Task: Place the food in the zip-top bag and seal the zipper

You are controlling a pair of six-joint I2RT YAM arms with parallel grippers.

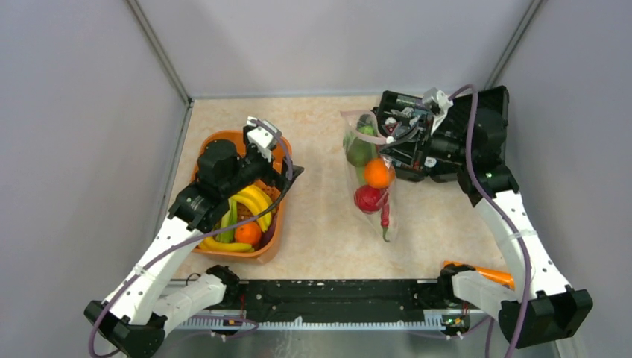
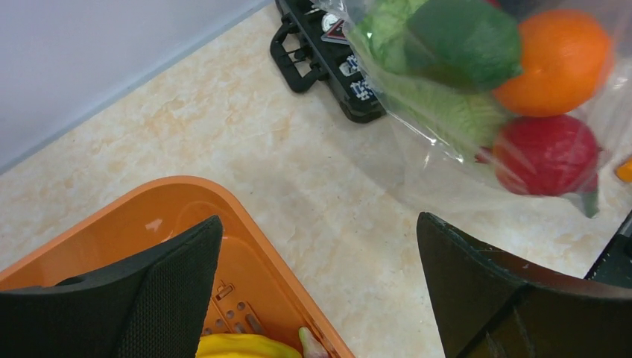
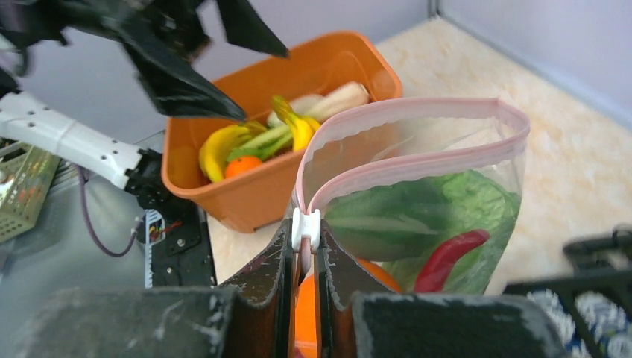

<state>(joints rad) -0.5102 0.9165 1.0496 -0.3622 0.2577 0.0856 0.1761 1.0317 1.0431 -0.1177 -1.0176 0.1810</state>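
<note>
beige marbled table (image 1: 320,220), orange tub (image 1: 270,245) on the left, clear bag (image 1: 387,212) mid-right, black case (image 1: 402,160) just beside it

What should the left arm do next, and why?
Probably lower the left gripper onto a banana in the tub and close. Its jaws are open and empty, food lies in the tub, and the right gripper pinches the zipper, holding the bag mouth open.

Plain grey walls (image 1: 74,112) enclose a beige marbled tabletop (image 1: 320,224).
</note>
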